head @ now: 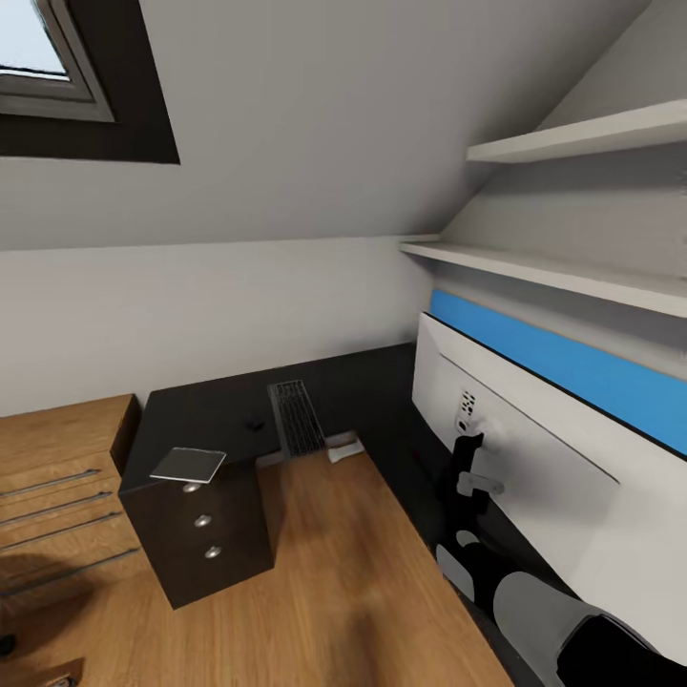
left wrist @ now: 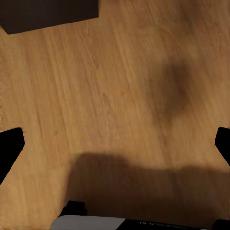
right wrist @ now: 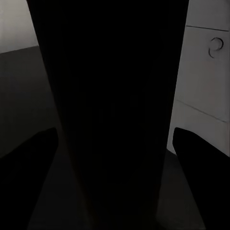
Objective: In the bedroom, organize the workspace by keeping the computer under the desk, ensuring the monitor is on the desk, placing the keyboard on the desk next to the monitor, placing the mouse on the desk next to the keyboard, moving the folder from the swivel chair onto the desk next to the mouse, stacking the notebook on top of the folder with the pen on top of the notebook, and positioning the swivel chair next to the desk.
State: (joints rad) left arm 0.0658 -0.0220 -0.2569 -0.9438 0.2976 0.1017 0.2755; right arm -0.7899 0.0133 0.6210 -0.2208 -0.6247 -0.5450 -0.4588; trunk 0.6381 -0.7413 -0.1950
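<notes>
At the far left of the head view we see a wooden chest [head: 57, 477] with bar handles, standing on the plank floor [head: 363, 572]. Just beside it is the desk [head: 205, 534], black and L-shaped, its left end carrying three drawers with round knobs. The notebook [head: 188, 464] lies flat at that left end, on the front corner above the drawers. The mouse [head: 255, 423] sits further in, near the desk's inner edge, between the notebook and the keyboard [head: 298, 417]. The keyboard lies close by the mouse, running from the back of the desk toward its inner edge, and its near end reaches that edge. A small white thing [head: 342, 447] rests just beside this near end; we cannot tell what it is.

On the desk's right wing the monitor [head: 534, 477] stands upright, its pale back with ports turned to us, under a blue wall panel [head: 572, 367] and two shelves [head: 572, 277].

In the left wrist view, the left gripper [left wrist: 117, 143] hangs over bare floor, fingers [left wrist: 9, 143] spread wide and holding nothing.

In the right wrist view, the right gripper [right wrist: 114, 143] has its fingers [right wrist: 33, 158] apart on either side of a dark upright piece [right wrist: 110, 72]; we cannot tell whether they touch it.
</notes>
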